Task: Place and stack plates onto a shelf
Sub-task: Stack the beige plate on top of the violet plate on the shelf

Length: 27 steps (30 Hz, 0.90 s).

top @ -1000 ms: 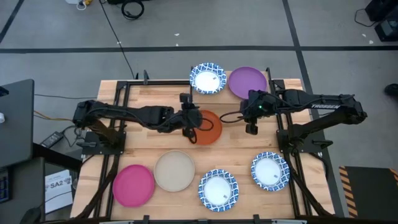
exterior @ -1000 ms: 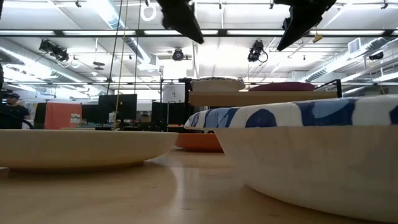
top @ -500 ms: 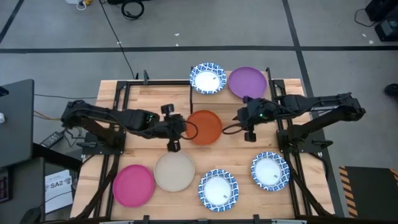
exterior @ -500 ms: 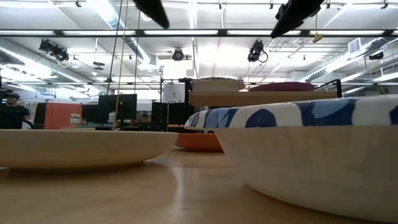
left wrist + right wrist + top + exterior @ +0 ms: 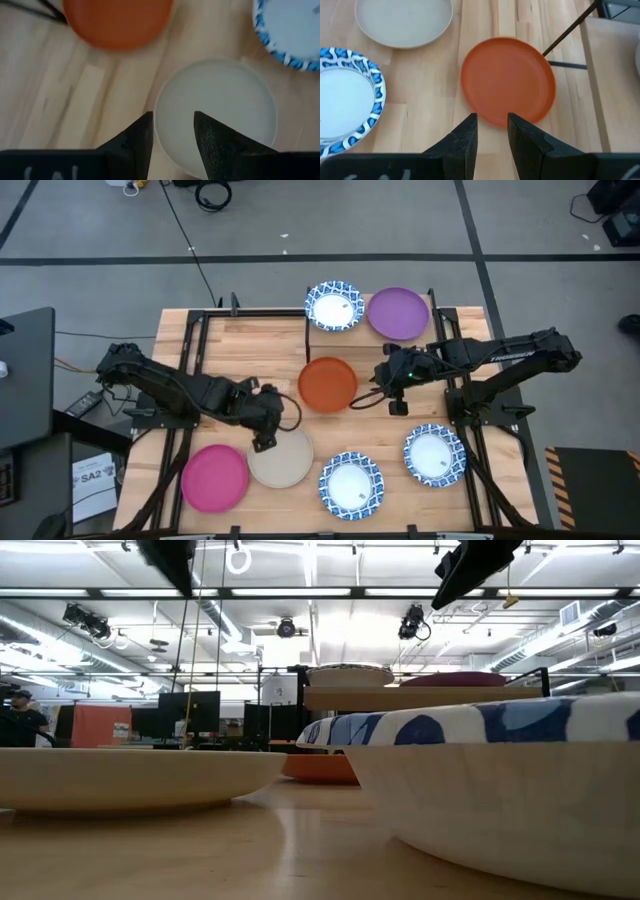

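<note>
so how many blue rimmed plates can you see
3: one blue-rimmed plate on the shelf beside the purple plate, two on the table's near edge. More may be stacked underneath, unseen.

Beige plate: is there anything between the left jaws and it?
Nothing visible. The left gripper hangs open directly over the near rim of the beige plate, with only air between them; the orange plate lies apart, farther off.

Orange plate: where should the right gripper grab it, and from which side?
The orange plate lies flat on the table, so only its raised rim offers grip. Probably pinch the rim edge nearest the right gripper, approaching low from that side, one finger above, one below.
</note>
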### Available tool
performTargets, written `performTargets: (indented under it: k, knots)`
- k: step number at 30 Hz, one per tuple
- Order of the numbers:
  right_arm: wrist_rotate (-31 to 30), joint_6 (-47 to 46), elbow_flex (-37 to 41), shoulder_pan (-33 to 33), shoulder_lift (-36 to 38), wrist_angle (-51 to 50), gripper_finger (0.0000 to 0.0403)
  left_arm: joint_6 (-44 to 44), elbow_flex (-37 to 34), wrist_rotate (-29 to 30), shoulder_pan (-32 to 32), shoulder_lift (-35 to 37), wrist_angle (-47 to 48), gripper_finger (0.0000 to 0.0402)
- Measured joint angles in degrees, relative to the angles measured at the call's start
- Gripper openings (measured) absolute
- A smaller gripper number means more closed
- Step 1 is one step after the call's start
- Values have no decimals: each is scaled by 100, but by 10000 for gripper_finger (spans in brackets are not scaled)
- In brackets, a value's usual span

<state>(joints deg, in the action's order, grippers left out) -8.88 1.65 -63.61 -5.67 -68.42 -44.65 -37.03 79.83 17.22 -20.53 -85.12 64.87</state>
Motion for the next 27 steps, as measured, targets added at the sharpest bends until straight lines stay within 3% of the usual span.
performTargets:
  k: [14,27]
  knots:
    - [0,2,0,0,-281,133,113,-1844,-1216,-115,-454,-2,-221,149]
    - [0,2,0,0,-293,303,113,-2721,-2704,-444,-439,-4,-1713,149]
